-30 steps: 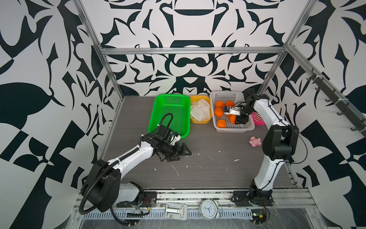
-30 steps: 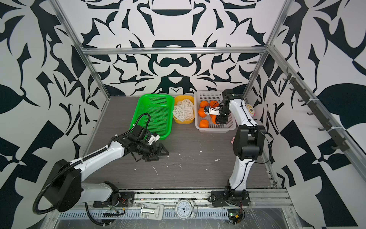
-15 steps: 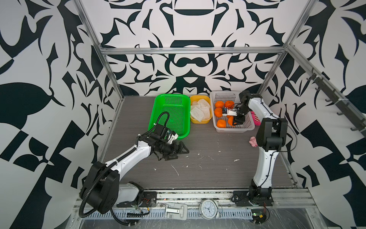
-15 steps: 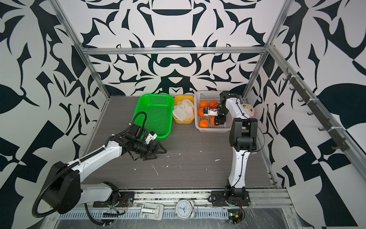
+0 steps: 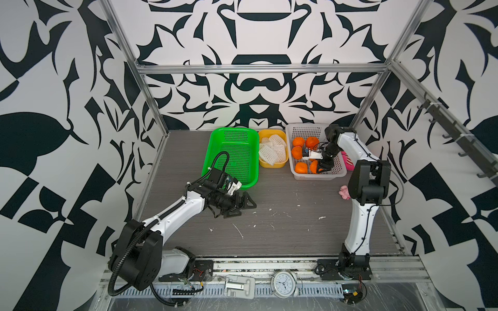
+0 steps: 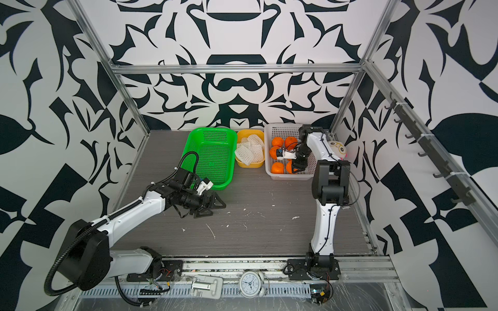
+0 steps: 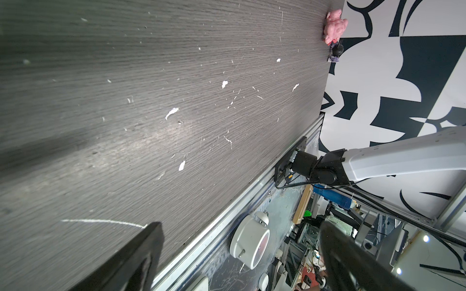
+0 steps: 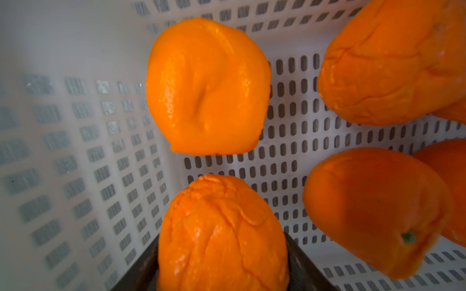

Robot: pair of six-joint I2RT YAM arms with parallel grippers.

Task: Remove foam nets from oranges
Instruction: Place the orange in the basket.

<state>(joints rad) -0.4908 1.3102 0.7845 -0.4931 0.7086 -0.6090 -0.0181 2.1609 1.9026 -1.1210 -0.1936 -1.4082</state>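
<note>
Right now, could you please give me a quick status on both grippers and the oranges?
Left gripper open, empty, over table. Right gripper shut on bare orange inside white basket. Foam nets piled in yellow tub. Other oranges close alongside.

Both top views: high at cell front, tilted down, sharing whole table (image 5: 283, 194). Left wrist view: low, past left gripper (image 7: 239, 226) toward right arm base (image 7: 302, 166). Right wrist view: close on orange (image 8: 222, 226) clasped in right gripper (image 8: 222, 254), white basket (image 8: 75, 151) just beyond.
</note>
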